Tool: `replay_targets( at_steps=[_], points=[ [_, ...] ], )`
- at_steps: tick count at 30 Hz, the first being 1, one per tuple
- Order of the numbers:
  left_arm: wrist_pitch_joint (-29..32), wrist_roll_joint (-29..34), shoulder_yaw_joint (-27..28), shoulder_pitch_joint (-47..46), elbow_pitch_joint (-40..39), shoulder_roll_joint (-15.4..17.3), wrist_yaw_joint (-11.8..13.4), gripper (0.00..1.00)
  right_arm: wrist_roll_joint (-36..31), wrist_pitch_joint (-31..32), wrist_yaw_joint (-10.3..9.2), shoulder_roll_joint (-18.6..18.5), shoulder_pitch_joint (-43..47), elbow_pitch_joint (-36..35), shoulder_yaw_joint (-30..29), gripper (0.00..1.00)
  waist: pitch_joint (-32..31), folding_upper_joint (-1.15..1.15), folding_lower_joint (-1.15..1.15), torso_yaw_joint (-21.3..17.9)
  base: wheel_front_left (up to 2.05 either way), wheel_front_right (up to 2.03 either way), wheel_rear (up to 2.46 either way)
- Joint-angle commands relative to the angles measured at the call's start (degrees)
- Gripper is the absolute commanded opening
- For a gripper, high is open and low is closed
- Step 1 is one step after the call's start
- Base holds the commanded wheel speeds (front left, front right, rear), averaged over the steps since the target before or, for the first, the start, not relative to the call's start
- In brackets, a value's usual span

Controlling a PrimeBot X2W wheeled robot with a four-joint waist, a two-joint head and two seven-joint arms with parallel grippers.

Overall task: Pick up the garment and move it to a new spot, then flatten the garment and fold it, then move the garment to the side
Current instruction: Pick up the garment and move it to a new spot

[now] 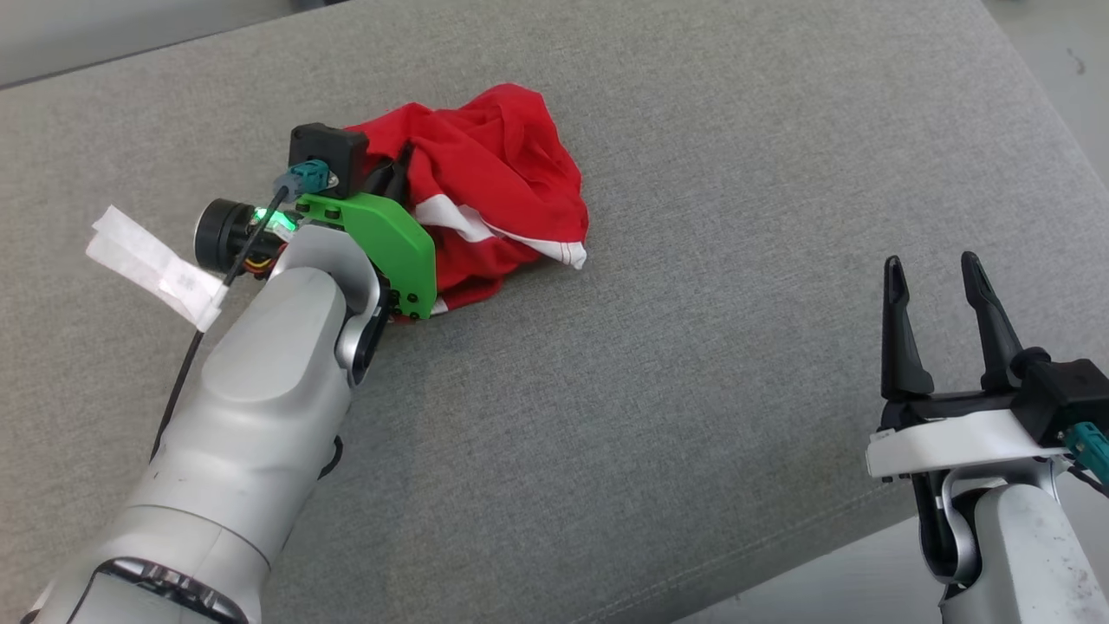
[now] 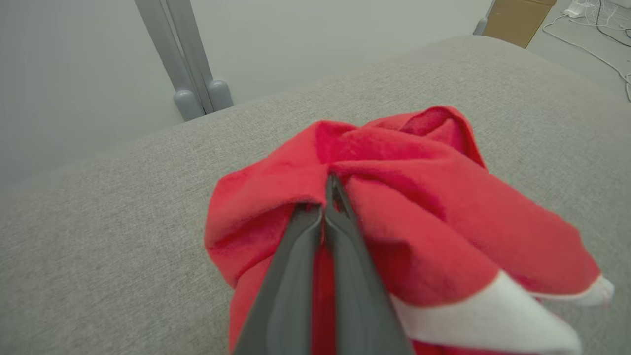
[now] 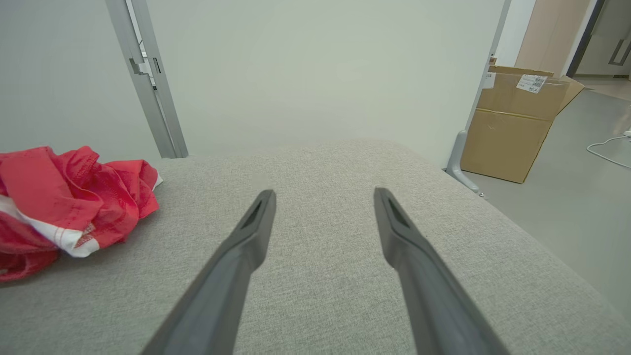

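**Left gripper** (image 2: 331,183), fingers: clenched tight on a raised fold of the garment (image 1: 498,178), red cloth pinched between the tips and bunched to either side.

**Garment:** red with white bands, crumpled in a heap, resting on the cushion (image 1: 693,390) toward its far left part; no part plainly lifted clear of the cushion.

**Behind the fingers:** green bracket (image 1: 390,243) and pale forearm (image 1: 260,390), slanting in from the cushion's near left corner; white paper tag (image 1: 156,264) by the cable beside the wrist.

**Right gripper** (image 1: 931,264), fingers: spread wide, holding nothing, poised over the cushion's near right edge, well apart from the garment.

**Off the cushion:** cardboard box (image 3: 517,123) on the floor past its right end; grey posts (image 3: 148,84) against the wall behind its far edge.

**Step in hand, by judgement:** the move to a new spot, at its end; garment being set down.

**Next move, likely needs:** an opening of the left fingers to let go of the heap here, then a drawing back of the hand. Firm grip needed, since only one fold is caught and the rest may trail or slip.
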Motion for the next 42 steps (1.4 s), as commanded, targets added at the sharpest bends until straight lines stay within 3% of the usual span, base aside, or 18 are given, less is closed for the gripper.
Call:
replay_targets(
  at_steps=[1,2,10,20,30,42],
  points=[
    [-1.97,0.55,0.09,-1.34,1.35,-0.23,0.37,0.46,0.12,-0.18,-0.06,-0.08,-0.87,-0.14,0.11,1.0,2.33,0.0,0.0,-0.59,0.0,0.0,0.0],
    [-3.04,0.54,0.18,-1.53,2.2,-0.59,0.39,1.0,0.03,-0.18,-0.06,-0.07,-0.97,-0.16,0.16,1.0,2.37,0.0,0.0,-0.38,0.0,0.0,0.0],
    [-8.74,-0.29,0.11,-2.49,4.84,-2.96,-1.58,1.0,-1.8,-0.19,-0.06,-0.1,-0.19,-0.05,-1.33,1.0,0.01,0.0,0.0,3.34,0.0,0.0,0.0],
    [-9.43,-0.21,1.7,2.7,-0.77,-3.46,-1.7,1.0,-3.86,-0.18,-0.06,-0.11,2.33,0.4,-3.7,1.0,-7.07,0.0,0.0,9.27,0.0,0.0,0.0],
    [-9.38,2.08,11.54,20.82,-16.13,-1.82,0.56,1.0,-4.06,-0.18,-0.06,-0.09,4.93,0.94,-3.75,1.0,-14.01,0.0,0.0,13.71,0.0,0.0,0.0],
    [-9.39,10.54,23.31,43.97,-32.82,-1.65,4.12,1.0,-2.32,-0.18,-0.06,-0.12,7.64,1.72,0.17,1.0,-17.58,0.0,0.0,14.74,0.0,0.0,0.0]
  ],
)
